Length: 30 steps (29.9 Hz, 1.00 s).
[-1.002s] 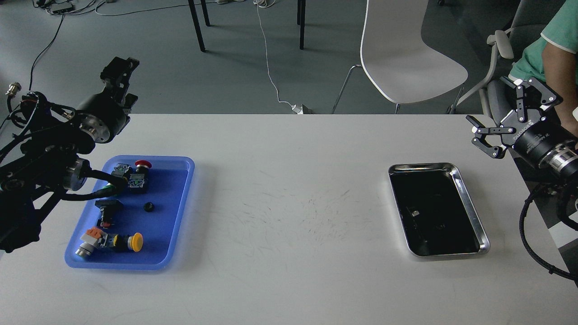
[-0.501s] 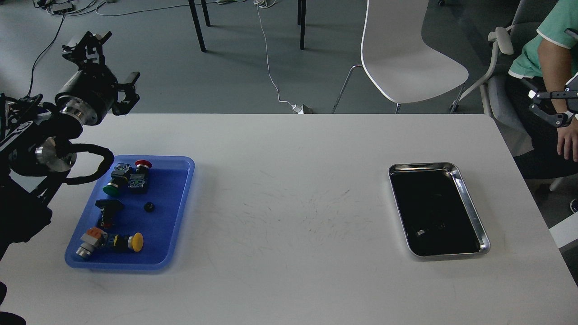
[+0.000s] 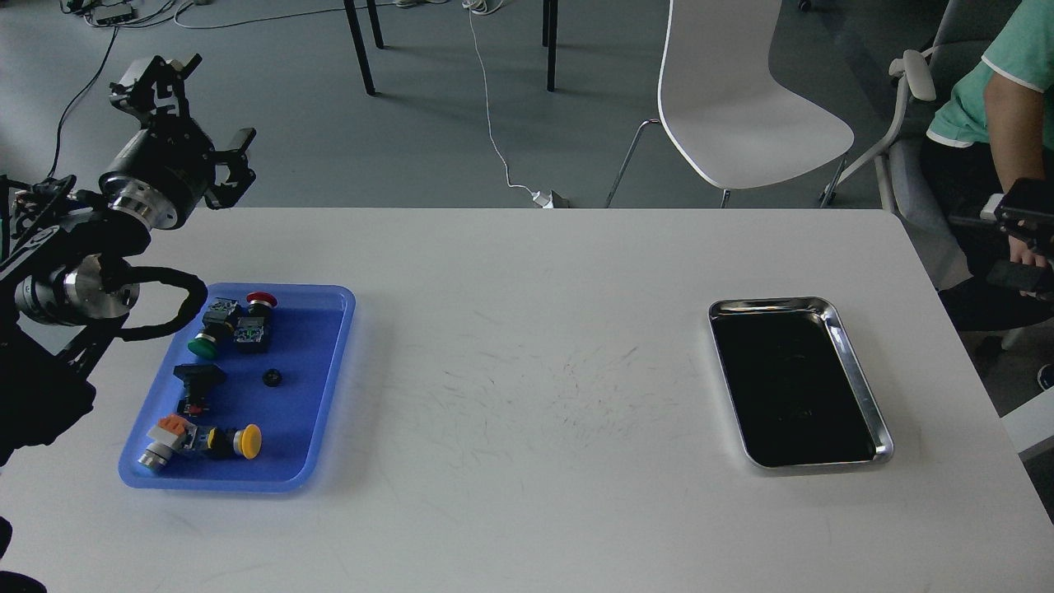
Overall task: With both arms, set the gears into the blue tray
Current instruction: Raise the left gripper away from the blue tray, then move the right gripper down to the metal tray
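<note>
The blue tray (image 3: 317,387) lies at the table's left. One tiny black gear (image 3: 271,378) rests near its middle among push-button switches. My left gripper (image 3: 196,115) hovers above the table's back-left corner, beyond the tray, open and empty. My right gripper (image 3: 1019,245) shows only at the far right edge, off the table, as two dark fingers standing apart with nothing held.
Switches with red (image 3: 262,299), green (image 3: 200,346) and yellow (image 3: 246,441) caps fill the blue tray. A steel tray (image 3: 860,387) with a dark inside sits at the right. A seated person (image 3: 1017,82) is close behind my right gripper. A white chair (image 3: 741,99) stands behind the table.
My left arm rose off the blue tray towards the back left, then held. My right gripper pulled back from the table's right corner to the view's edge.
</note>
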Motion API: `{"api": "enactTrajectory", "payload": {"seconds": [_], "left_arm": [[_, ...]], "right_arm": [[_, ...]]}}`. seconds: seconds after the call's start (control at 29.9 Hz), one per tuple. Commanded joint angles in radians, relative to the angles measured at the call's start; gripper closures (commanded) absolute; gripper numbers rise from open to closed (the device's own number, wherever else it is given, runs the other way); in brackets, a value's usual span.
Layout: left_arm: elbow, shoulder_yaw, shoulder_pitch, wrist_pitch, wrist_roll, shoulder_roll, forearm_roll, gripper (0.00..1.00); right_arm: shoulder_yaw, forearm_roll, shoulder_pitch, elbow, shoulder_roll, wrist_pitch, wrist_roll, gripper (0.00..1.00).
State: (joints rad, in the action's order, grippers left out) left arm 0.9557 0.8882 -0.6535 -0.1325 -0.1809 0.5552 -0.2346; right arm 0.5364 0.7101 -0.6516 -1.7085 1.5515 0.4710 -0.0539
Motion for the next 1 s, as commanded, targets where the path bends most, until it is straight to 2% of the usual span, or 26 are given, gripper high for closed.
{"api": "enactTrajectory", "payload": {"seconds": [0.0, 0.13, 0.27, 0.7, 0.97], "left_arm": [[0.005, 0.000, 0.001, 0.001, -0.005, 0.002, -0.002, 0.02], [0.008, 0.000, 0.001, 0.002, -0.005, 0.003, -0.003, 0.02], [0.009, 0.000, 0.002, 0.002, -0.005, 0.005, -0.003, 0.02], [0.009, -0.002, 0.002, 0.004, -0.005, 0.005, -0.008, 0.02], [0.011, -0.003, 0.000, 0.004, -0.005, 0.008, -0.009, 0.02]], "right_arm": [[-0.081, 0.237, 0.004, -0.023, -0.007, -0.003, 0.000, 0.02], [-0.108, 0.412, 0.007, -0.023, -0.080, -0.034, 0.011, 0.02], [-0.156, 0.445, 0.010, -0.019, -0.188, -0.051, 0.061, 0.02], [-0.248, 0.453, 0.000, 0.151, -0.436, -0.055, 0.072, 0.04], [-0.289, 0.457, -0.009, 0.247, -0.528, -0.054, 0.100, 0.07]]}}
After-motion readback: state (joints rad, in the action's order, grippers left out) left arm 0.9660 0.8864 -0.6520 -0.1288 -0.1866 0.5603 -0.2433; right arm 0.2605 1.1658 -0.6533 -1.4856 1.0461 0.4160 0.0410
